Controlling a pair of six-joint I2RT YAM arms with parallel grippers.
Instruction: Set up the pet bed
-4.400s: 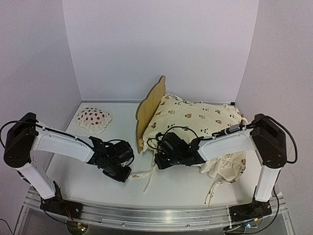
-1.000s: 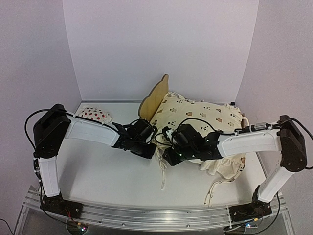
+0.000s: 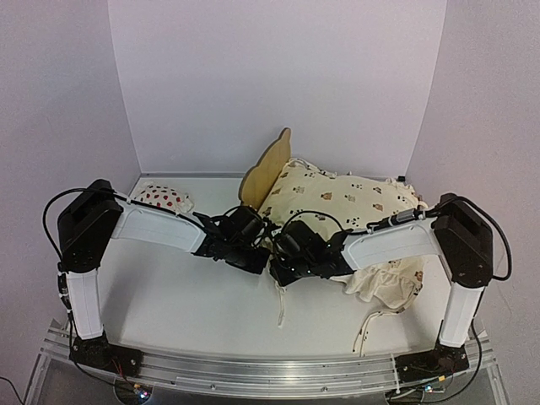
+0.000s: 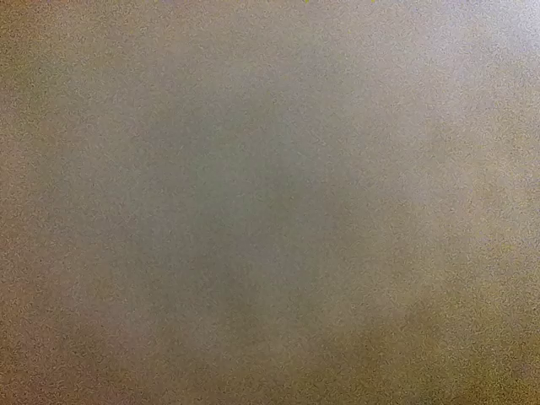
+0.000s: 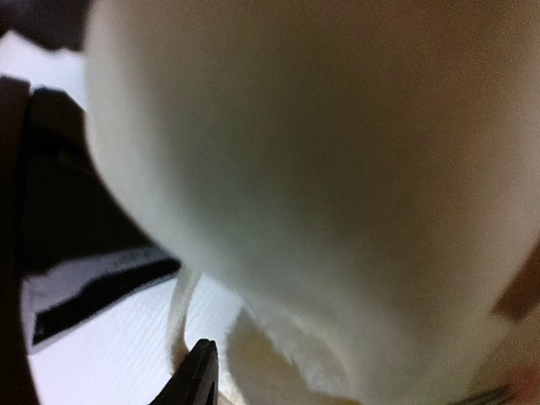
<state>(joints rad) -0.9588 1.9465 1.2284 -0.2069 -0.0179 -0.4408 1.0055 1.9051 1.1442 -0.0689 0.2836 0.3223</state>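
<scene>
Main risk sat nearest: a loose tie cord [image 3: 281, 305] hung off the cover's near edge onto the tabletop [image 3: 169, 295], right under both arms, so it could easily snag if either pulled back low. Behind it the left end effector [image 3: 256, 253] was closed at the bed's near-left corner. Couldn't tell on what, since its wrist view was a flat blur, the lens apparently pressed against something. Just beside it the right end effector [image 3: 283, 260] was buried against the cream cover [image 3: 337, 202]. Its wrist view gave mostly fabric, with a tie cord, some tabletop and dark gripper parts, so apart or clamped, couldn't tell. With wrists that close they could collide, and a pull on fabric alone would likely drag or tip the light frame. The cover's right side spilled off the edge, so uneven tension was likely. The pet bed [image 3: 263, 179] stood right of centre toward the back of the tabletop. Only its scalloped plywood headboard [image 3: 274, 152] showed, leaning slightly, with rails and base hidden under the cover. The strawberry pillow [image 3: 160, 198] lay well apart, far left.
</scene>
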